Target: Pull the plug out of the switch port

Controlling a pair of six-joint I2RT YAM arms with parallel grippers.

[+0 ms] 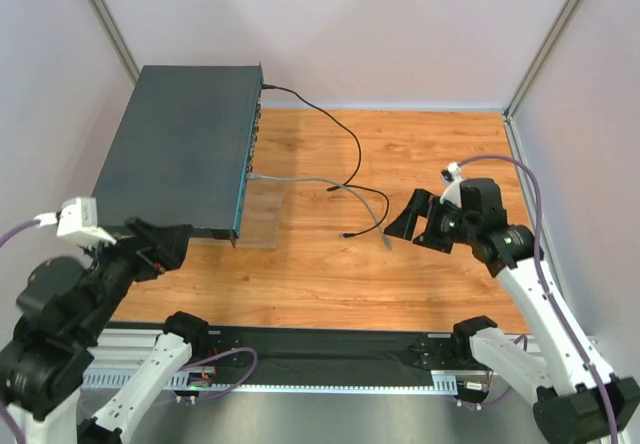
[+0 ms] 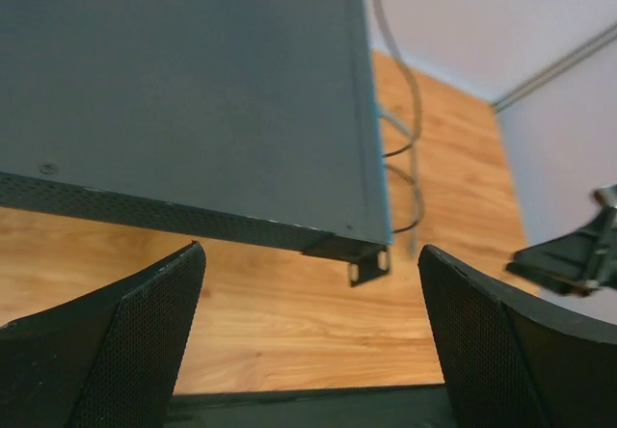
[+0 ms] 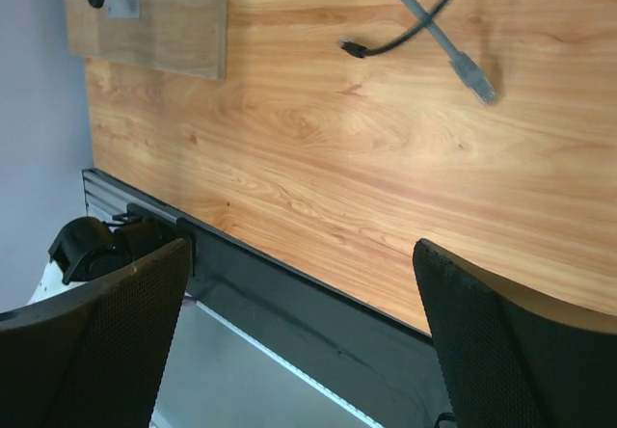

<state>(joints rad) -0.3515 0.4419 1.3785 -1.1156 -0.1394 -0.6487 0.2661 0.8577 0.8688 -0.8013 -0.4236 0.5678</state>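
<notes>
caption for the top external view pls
Open left pincer near the switch, open right pincer near the grey cable trailing from its front face.

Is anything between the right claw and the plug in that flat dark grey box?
Nothing solid: only loose ends of a thin grey cable and a thin black cable lie between the right gripper and the dark grey-teal metal switch.

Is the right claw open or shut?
Open. The right claw has its fingers spread wide, with nothing gripped between them.
</notes>
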